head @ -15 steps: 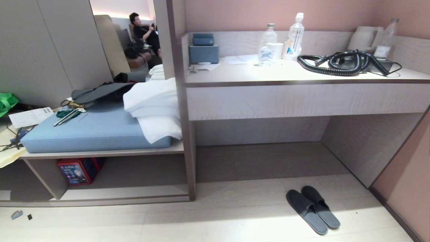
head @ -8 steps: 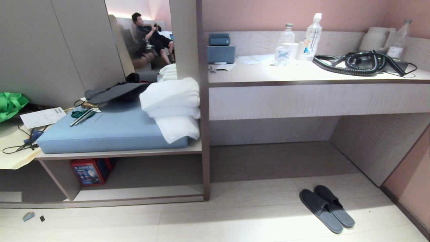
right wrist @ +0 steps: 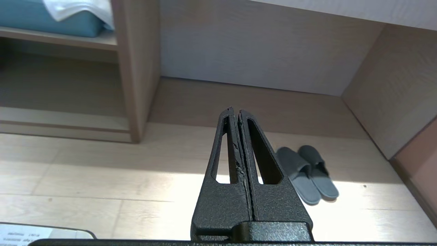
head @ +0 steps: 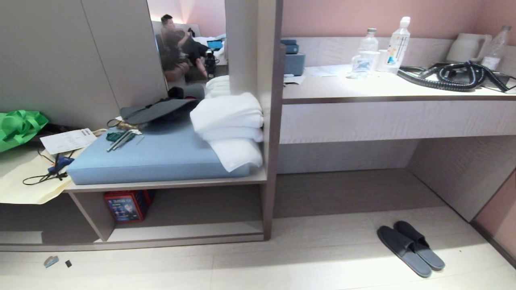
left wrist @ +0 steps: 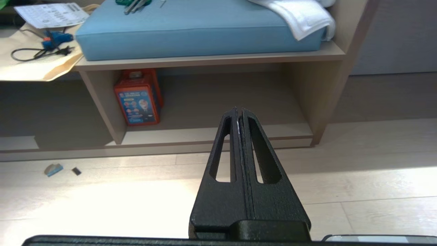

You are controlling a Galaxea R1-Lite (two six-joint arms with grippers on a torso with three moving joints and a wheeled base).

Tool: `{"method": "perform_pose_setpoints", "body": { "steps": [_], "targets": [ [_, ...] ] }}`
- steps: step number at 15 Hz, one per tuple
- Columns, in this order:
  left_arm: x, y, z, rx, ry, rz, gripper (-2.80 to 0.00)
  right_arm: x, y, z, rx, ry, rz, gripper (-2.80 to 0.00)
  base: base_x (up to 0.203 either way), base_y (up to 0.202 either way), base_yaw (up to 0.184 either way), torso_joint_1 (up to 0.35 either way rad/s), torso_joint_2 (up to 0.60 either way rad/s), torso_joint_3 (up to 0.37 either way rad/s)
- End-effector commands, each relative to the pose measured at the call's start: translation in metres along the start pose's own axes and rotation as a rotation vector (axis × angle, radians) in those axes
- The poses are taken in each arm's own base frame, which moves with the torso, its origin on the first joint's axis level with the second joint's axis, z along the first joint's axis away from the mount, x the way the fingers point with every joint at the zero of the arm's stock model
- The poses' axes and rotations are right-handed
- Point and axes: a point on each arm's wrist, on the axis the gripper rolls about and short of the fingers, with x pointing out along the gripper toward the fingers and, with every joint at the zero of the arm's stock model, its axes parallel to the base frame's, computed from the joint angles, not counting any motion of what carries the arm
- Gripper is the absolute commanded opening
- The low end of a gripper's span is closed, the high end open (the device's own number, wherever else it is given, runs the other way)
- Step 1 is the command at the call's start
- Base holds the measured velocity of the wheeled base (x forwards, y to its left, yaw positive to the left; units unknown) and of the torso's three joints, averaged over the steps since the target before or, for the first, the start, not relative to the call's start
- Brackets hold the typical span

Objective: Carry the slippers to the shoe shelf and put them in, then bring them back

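Note:
The dark grey slippers lie side by side on the pale floor in front of the desk recess, at the lower right of the head view; they also show as the slippers in the right wrist view. The shoe shelf is the low open cubby under the blue cushion, left of the slippers. Neither arm appears in the head view. My left gripper is shut and empty, facing the shoe shelf. My right gripper is shut and empty, well short of the slippers.
A red box stands in the left part of the cubby. Folded white towels, a dark bag and papers lie on the bench. Bottles and a coiled black hose sit on the desk. A person sits far behind.
The whole head view has shifted: bench, desk and slippers all slid to the right in the picture, so the camera moved left. The slippers stay put on the floor.

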Motion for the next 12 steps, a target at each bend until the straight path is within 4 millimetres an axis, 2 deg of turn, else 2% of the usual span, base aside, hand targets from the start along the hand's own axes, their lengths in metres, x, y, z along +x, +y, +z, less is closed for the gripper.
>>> {"method": "perform_pose_setpoints", "body": {
  "steps": [1, 12],
  "targets": [
    [0.0001, 0.0000, 0.0001, -0.001, 0.001, 0.000, -2.80, 0.0001, 0.0000, 0.0001, -0.001, 0.000, 0.001, -2.80, 0.000, 0.195, -0.002, 0.002, 0.00, 0.003],
    [0.0001, 0.0000, 0.0001, 0.000, 0.001, 0.000, -2.80, 0.0001, 0.0000, 0.0001, -0.001, 0.001, 0.000, -2.80, 0.000, 0.196, -0.001, 0.002, 0.00, 0.004]
  ]
}}
